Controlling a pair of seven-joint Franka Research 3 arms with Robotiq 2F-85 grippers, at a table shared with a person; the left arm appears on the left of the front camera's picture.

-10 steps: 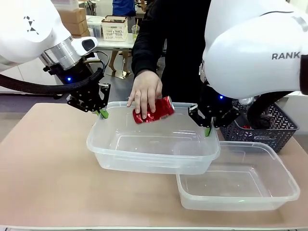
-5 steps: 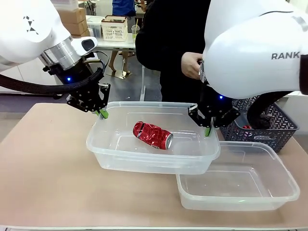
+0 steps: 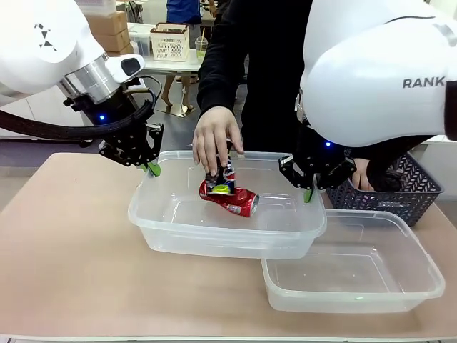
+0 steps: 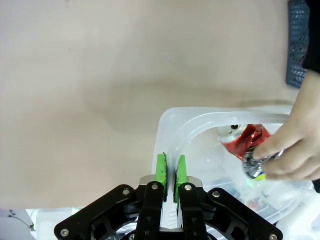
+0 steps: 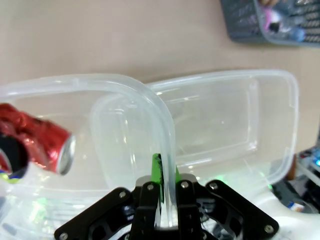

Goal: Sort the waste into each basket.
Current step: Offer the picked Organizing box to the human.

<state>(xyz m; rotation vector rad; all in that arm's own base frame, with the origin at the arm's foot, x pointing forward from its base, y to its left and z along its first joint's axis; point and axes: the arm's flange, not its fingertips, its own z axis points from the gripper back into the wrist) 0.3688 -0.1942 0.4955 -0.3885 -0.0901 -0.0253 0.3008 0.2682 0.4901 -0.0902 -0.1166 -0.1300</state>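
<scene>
Clear plastic rectangular tub (image 3: 214, 239), rim clamped by left gripper (image 3: 153, 169) and right gripper (image 3: 308, 194), holds a crushed red can (image 3: 239, 201) and a person's hand (image 3: 214, 136) gripping a small printed can (image 3: 223, 179). Second clear tub (image 3: 343, 300) lies at its 4 o'clock on the tan table (image 3: 64, 250).

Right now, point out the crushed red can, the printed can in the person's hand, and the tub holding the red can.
crushed red can (image 3: 239, 202), front view, its dented side.
printed can (image 3: 225, 180), front view, its printed side.
tub (image 3: 214, 239), front view, its near wall.

blocked: person's hand (image 3: 216, 139) over crushed red can (image 3: 240, 203) in upper clear plastic tub (image 3: 214, 241)
free: lower clear plastic tub (image 3: 357, 304), wide open
</scene>
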